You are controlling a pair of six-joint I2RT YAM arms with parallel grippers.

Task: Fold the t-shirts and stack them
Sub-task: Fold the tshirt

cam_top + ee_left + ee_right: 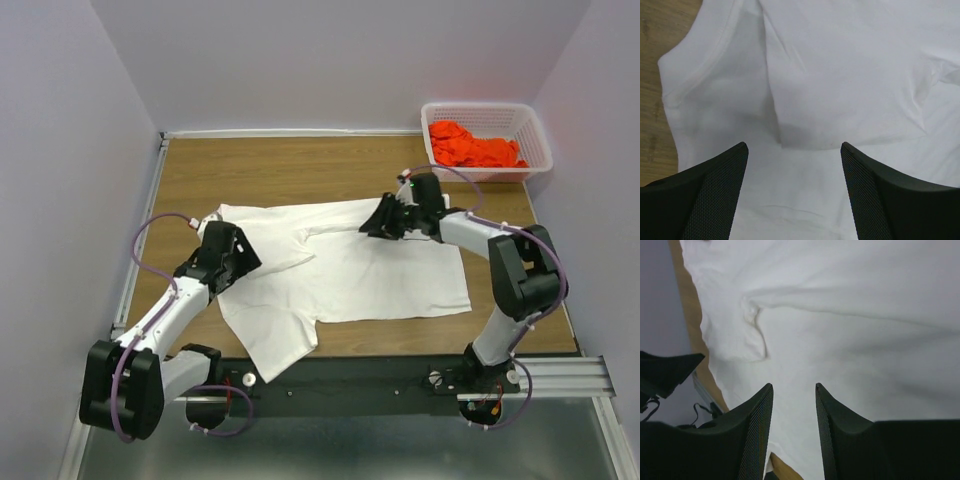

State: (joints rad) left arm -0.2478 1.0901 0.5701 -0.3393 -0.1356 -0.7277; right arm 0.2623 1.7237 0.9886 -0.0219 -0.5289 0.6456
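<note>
White t-shirt (370,275) on wooden table (300,170), pale walls (60,150)

Both had white tube links with chunky black joints: left arm (168,316), right arm (466,231). Thin purple cables (140,240) ran off each. The black left gripper (240,258) and right gripper (373,226) had mesh-textured fingers (715,200).
</note>
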